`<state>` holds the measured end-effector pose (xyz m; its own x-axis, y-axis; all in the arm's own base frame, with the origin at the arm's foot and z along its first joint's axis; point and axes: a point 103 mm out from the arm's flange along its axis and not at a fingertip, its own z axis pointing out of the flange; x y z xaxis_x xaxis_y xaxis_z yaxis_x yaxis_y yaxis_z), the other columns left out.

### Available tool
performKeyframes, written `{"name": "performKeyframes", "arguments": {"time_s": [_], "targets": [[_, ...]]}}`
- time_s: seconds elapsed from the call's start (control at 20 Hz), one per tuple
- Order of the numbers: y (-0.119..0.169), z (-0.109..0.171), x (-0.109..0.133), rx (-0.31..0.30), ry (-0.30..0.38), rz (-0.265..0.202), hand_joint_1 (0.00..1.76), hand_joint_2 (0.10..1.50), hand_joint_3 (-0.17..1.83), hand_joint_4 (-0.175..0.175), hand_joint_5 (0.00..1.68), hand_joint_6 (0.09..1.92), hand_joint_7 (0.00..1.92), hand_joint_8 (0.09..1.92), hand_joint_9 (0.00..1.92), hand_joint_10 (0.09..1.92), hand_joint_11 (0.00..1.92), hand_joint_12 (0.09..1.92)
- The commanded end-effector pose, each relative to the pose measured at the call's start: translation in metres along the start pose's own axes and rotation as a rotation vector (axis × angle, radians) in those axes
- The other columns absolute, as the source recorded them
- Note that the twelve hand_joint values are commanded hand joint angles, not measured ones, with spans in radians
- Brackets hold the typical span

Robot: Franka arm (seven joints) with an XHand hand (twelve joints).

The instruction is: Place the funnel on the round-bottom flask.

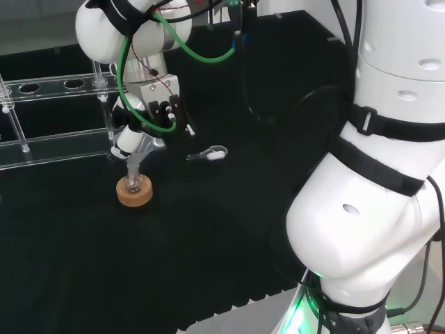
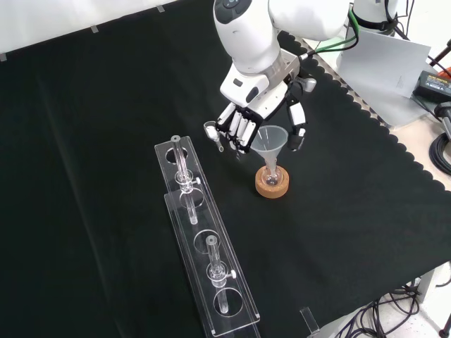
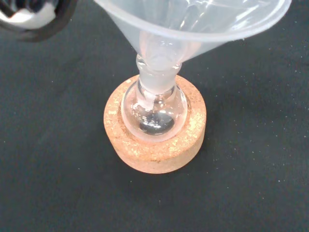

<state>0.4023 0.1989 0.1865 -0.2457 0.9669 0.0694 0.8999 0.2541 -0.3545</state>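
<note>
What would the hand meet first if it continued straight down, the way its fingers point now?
Probably the funnel, whose stem already sits in the round-bottom flask; the hand is right beside its rim, though depth is unclear.

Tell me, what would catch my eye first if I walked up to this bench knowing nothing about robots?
Probably the black and white robot hand hanging over the middle of the black cloth in the front view, fingers open beside a clear funnel. The funnel's stem sits in the neck of a small round-bottom flask resting in a cork ring. To the left in the front view lies a long clear rack holding glass tubes.
</note>
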Motion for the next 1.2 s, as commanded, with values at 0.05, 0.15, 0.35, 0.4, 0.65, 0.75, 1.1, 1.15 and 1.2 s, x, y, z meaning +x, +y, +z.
{"name": "performKeyframes", "arguments": {"time_s": [0.05, 0.15, 0.35, 0.4, 0.65, 0.75, 1.1, 1.15, 1.2], "targets": [[-0.001, -0.002, 0.003, -0.003, 0.006, -0.004, 0.68, 0.53, 0.49, -0.018, 0.50, 0.18, 0.71, 0.53, 0.54, 0.62, 0.00, 1.49], [-0.001, -0.005, 0.002, -0.012, 0.008, -0.005, 0.67, 0.54, 0.49, -0.018, 0.50, 0.17, 0.71, 0.53, 0.54, 0.62, 0.00, 1.49], [-0.002, -0.012, 0.000, -0.029, 0.001, -0.002, 0.65, 0.54, 0.48, -0.018, 0.50, 0.16, 0.71, 0.53, 0.54, 0.62, 0.00, 1.49], [-0.001, -0.013, 0.001, -0.032, 0.000, 0.004, 0.64, 0.54, 0.48, -0.018, 0.49, 0.16, 0.71, 0.53, 0.54, 0.62, 0.00, 1.49], [-0.004, -0.026, -0.003, -0.065, 0.007, 0.003, 0.64, 0.55, 0.47, -0.018, 0.49, 0.15, 0.70, 0.53, 0.54, 0.62, 0.00, 1.49], [-0.007, -0.035, -0.008, -0.096, 0.004, -0.003, 0.64, 0.55, 0.46, -0.018, 0.49, 0.15, 0.70, 0.53, 0.53, 0.62, 0.00, 1.49], [-0.017, -0.069, -0.026, -0.163, -0.028, -0.006, 0.62, 0.56, 0.43, -0.015, 0.48, 0.11, 0.66, 0.52, 0.50, 0.62, 0.00, 1.47], [-0.018, -0.072, -0.027, -0.170, -0.036, -0.008, 0.61, 0.56, 0.43, -0.015, 0.48, 0.11, 0.65, 0.52, 0.50, 0.62, 0.00, 1.47], [-0.019, -0.075, -0.028, -0.179, -0.039, -0.009, 0.61, 0.56, 0.43, -0.015, 0.48, 0.11, 0.65, 0.52, 0.50, 0.62, 0.00, 1.47]]}}
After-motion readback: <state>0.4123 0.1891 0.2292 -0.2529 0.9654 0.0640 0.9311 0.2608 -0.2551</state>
